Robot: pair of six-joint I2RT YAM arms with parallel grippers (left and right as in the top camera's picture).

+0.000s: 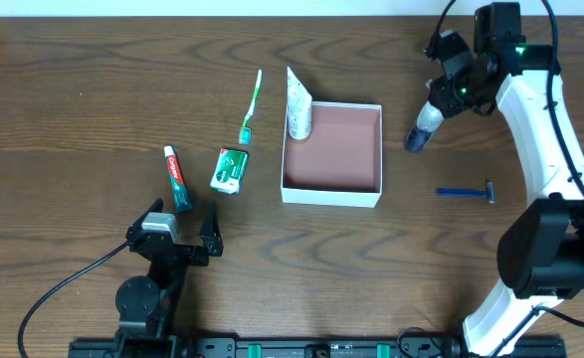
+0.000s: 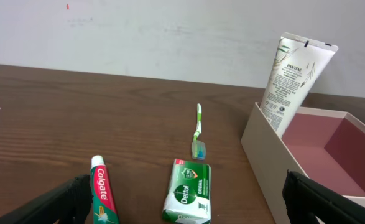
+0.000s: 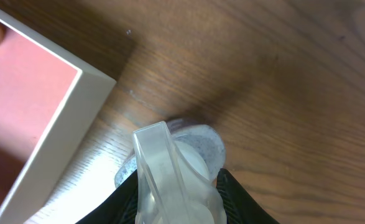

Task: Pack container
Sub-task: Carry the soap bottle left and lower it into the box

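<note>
Container (image 1: 332, 192) holds one tube (image 1: 298, 103); right end effector (image 1: 436, 105) grips one bottle (image 1: 418, 135), left end effector (image 1: 181, 221) gapes wide.

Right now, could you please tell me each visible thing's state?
container: open, holding Pantene tube
Pantene tube: propped in container corner
clear bottle: gripped, outside container
right gripper: shut on clear bottle
left gripper: open, empty
toothpaste: flat on table
soap packet: flat on table
toothbrush: flat on table
razor: flat on table

left arm: folded low at near table edge | black two-finger left gripper (image 1: 184, 221): fingers spread wide | white-shelled right arm (image 1: 545, 129): stretched to far right | right gripper (image 1: 433, 107): clamped on small translucent bottle (image 1: 419, 131)
</note>
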